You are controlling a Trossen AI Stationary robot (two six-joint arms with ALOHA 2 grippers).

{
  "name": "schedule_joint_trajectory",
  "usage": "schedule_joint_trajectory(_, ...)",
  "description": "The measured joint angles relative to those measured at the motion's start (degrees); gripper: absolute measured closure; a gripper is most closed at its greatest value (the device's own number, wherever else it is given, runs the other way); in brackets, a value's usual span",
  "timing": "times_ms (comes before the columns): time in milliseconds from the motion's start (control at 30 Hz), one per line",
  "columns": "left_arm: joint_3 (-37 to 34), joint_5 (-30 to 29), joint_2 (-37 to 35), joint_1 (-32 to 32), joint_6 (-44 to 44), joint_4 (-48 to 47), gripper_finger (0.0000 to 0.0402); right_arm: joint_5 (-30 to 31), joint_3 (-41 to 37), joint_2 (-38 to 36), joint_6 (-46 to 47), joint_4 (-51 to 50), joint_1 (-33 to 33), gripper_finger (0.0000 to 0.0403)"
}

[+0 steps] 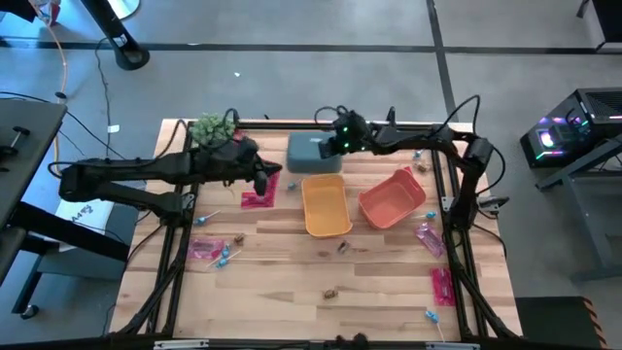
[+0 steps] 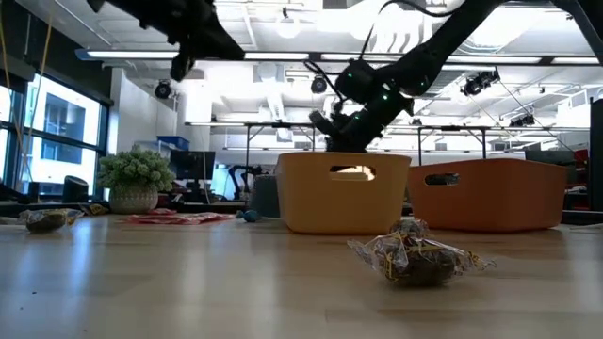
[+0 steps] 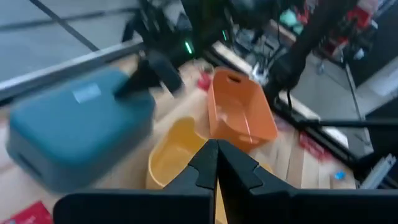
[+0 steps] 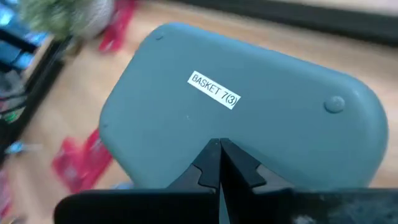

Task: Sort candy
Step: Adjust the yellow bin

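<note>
From above, my left gripper (image 1: 264, 182) hangs over the wooden table (image 1: 292, 282), with a pink-red packet (image 1: 257, 199) lying just below my fingertips. My right gripper (image 1: 330, 143) sits over the upturned grey-blue bin (image 1: 309, 156). In front of that bin stand the yellow bin (image 1: 326, 206) and the orange bin (image 1: 393, 200). More candy is scattered well away from both grippers: pink packets (image 1: 206, 249), a blue lollipop (image 1: 225, 259), a brown piece (image 1: 332, 292), and another pink packet (image 1: 442, 286) near the right edge. A green plant ball (image 1: 208, 128) sits behind my left arm.

At table height, a brown wrapped candy (image 2: 415, 259) lies close to the camera, in front of the yellow bin (image 2: 341, 193). My right gripper (image 2: 332, 127) hovers above and behind it.

Through my left wrist, my 2 fingers (image 3: 214, 165) are pressed together, holding nothing, with the yellow bin (image 3: 174, 155) straight ahead.

Through my right wrist, my 2 fingers (image 4: 219, 163) are also closed and empty, over the grey-blue bin's (image 4: 249, 124) labelled underside. Pink packets (image 4: 78, 162) lie off beside it.
</note>
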Motion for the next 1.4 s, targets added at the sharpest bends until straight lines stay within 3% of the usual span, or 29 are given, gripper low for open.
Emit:
schedule_joint_trajectory(400,0.09,-2.29,-3.02,-0.27,0.23,-6.03,0.0402,-5.08,0.28,-0.33,-3.35,-5.78,11.04,0.0402)
schedule_joint_trajectory(633,-1.64,-2.32,-3.01,-2.09,-4.69,-13.90,0.0402,-13.35,0.22,-0.70,-3.09,-7.79,15.86,0.0402)
schedule_joint_trajectory(900,-4.62,-3.80,-3.00,-4.50,-7.53,-14.32,0.0402,-17.66,1.15,-6.21,-3.71,-4.12,20.59,0.0402)
schedule_joint_trajectory(1067,-6.32,-3.81,-2.96,-4.50,-8.61,-13.06,0.0402,-21.15,2.16,-4.04,-8.28,-4.95,25.29,0.0402)
schedule_joint_trajectory(1233,-6.67,-2.33,-2.91,-4.50,-8.96,-13.24,0.0402,-21.52,2.29,-2.38,-10.58,-5.75,27.47,0.0402)
schedule_joint_trajectory(1400,-6.67,-0.62,-2.91,-4.50,-7.08,-13.31,0.0402,-16.25,2.27,-2.27,-19.37,-17.52,30.30,0.0402)
